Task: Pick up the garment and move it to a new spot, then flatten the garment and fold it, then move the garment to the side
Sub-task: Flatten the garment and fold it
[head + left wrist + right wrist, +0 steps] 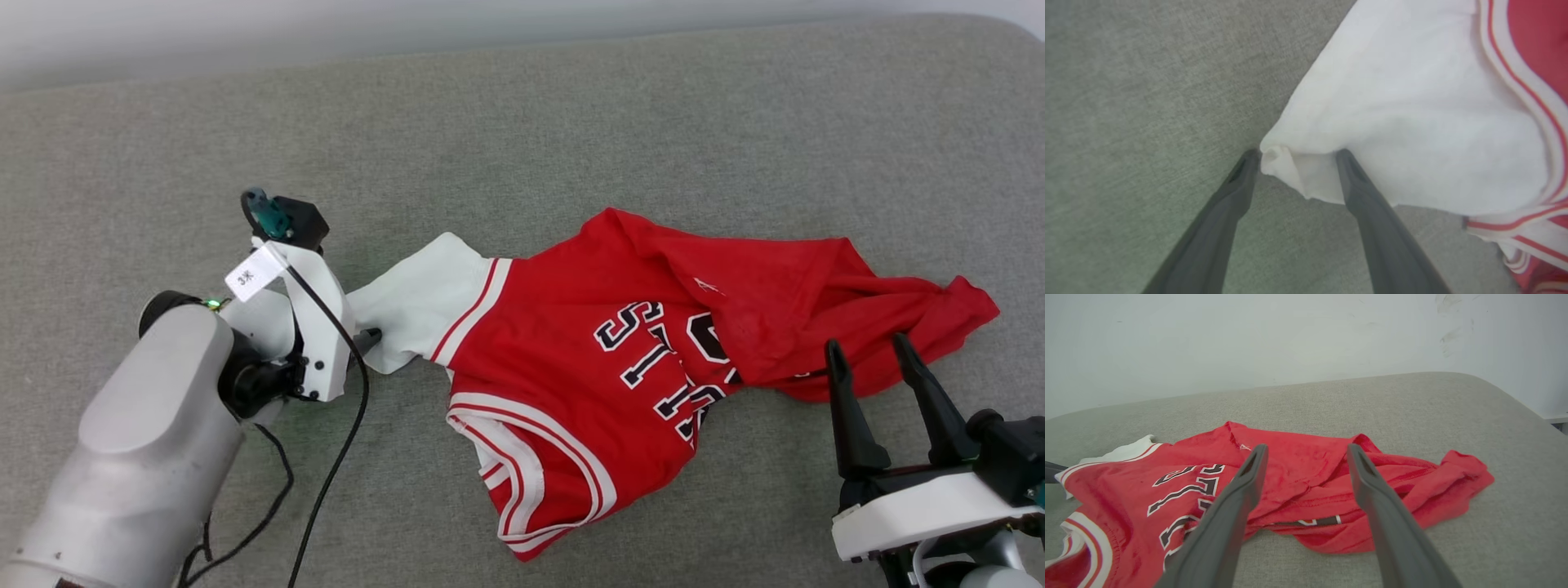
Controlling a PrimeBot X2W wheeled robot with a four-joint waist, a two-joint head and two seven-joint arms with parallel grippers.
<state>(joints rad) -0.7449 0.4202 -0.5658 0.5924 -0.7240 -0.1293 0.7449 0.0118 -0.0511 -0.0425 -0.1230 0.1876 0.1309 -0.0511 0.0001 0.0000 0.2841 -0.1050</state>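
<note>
The garment [571, 359], a red jersey with dark white-outlined lettering, lies crumpled on the grey cushion, its hem end bunched at the right. Its white sleeve [420, 302] points left. My left gripper [1297, 155] is open and low on the cushion, and a folded corner of the white sleeve [1412, 122] sits between its two fingertips without being clamped. In the head view the left gripper [369, 339] touches the sleeve's edge. My right gripper [868, 349] is open just in front of the bunched red hem; the right wrist view has the right gripper [1307, 449] empty above the garment [1298, 465].
The grey fabric cushion [571, 122] stretches wide behind and around the jersey. A pale wall [1249, 335] rises behind it, and the cushion's rounded edge [1527, 412] falls off at the right. A black cable [326, 474] hangs from my left wrist.
</note>
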